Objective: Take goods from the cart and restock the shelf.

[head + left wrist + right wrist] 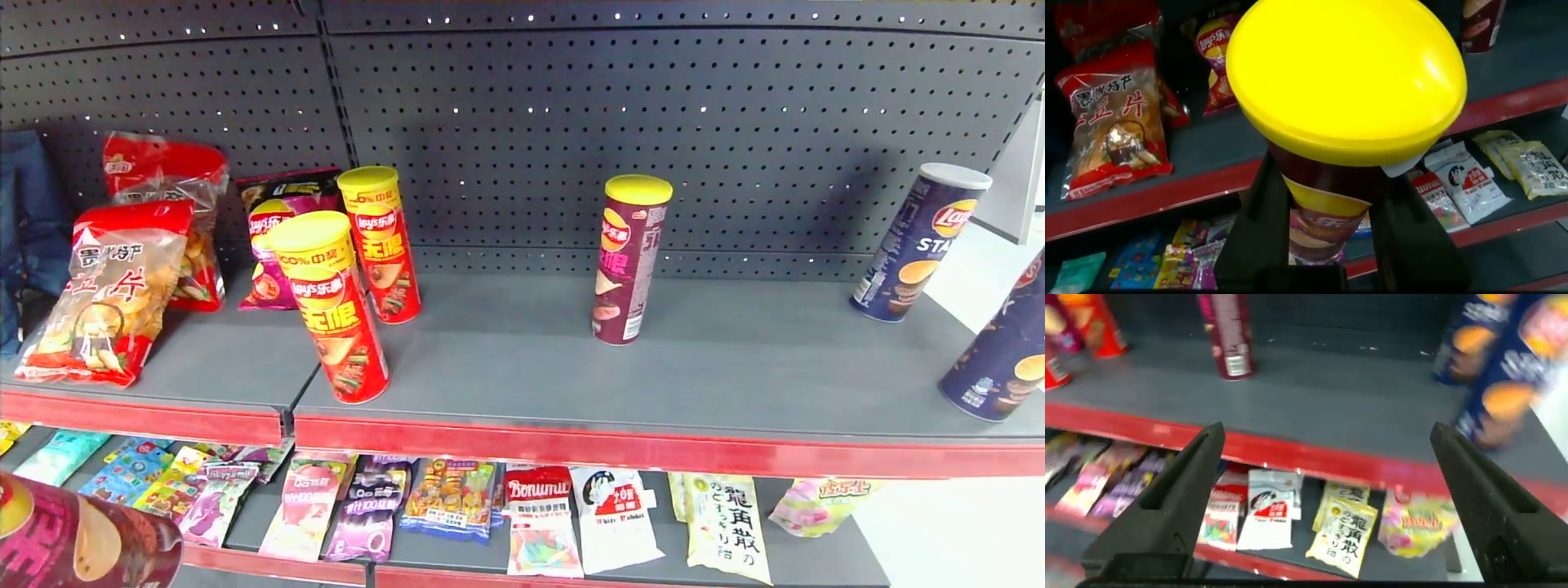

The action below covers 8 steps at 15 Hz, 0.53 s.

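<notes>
A tall cardboard can (1343, 77) with maroon sides and a smooth, round yellow plastic lid sits clamped between the two dark fingers of the left gripper (1331, 233), low and to the left, in front of and below the top shelf's (735, 367) front edge. In the head view the can's glossy barrel (82, 543) lies tilted at the lower left corner. The right gripper (1327, 457) hangs before the shelf front with its jaws spread wide and nothing between them. The shelf is a flat, matte grey metal deck with a red strip (653, 449) along its lip and a perforated pegboard (653, 106) behind. At its left end crinkled, shiny plastic bags (106, 294) lean together. Just beside them two red cans (335, 306) with yellow lids stand upright, one near the lip and one farther back. A matching maroon can (629, 261) stands alone near the middle, well apart from the red pair. Two blue cans (918, 241) stand at the right end, one of them close to the lip. Bare deck lies between the red cans and the maroon one, and a wider bare stretch runs from the maroon can to the blue cans. On the lower shelf (816, 555) flat foil sachets (457, 498) lie side by side.
</notes>
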Available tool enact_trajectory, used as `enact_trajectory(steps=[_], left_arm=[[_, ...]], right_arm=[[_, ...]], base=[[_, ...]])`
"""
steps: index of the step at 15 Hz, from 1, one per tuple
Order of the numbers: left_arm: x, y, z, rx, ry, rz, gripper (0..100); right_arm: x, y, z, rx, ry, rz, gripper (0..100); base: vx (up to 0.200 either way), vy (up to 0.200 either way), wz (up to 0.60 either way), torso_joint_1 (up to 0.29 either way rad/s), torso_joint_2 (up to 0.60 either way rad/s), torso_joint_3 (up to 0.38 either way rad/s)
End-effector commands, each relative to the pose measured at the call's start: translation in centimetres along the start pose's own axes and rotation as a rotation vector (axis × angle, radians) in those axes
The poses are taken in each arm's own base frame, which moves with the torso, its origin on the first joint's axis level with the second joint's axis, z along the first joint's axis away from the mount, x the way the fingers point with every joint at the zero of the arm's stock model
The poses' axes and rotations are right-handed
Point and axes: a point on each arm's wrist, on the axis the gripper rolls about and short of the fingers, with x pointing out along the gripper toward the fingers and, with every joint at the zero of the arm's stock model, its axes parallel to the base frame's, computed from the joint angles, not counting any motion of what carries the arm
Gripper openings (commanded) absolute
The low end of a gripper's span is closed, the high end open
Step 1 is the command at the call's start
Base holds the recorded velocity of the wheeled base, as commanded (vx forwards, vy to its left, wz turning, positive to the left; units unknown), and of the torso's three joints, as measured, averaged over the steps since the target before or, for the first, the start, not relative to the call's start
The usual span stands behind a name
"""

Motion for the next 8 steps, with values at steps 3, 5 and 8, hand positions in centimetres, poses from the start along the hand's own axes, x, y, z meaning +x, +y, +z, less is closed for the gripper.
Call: enact_trajectory(steps=[3,5,8], left_arm=[[0.0,0.1,0.1,-0.008,0.000,0.021,0],[0.1,0.1,0.0,-0.010,0.008,0.020,0],[0.5,0.1,0.0,-0.034,0.026,0.015,0]], right_arm=[[15.4,1.6,4.4,-0.069,0.216,0.309,100],[17.8,2.1,4.4,-0.027,0.255,0.350,100],[22.7,2.7,4.3,-0.022,0.276,0.404,100]], base=[[0.000,0.000,0.00,0.000,0.00,0.000],[0.000,0.000,0.00,0.000,0.00,0.000],[0.000,0.000,0.00,0.000,0.00,0.000]])
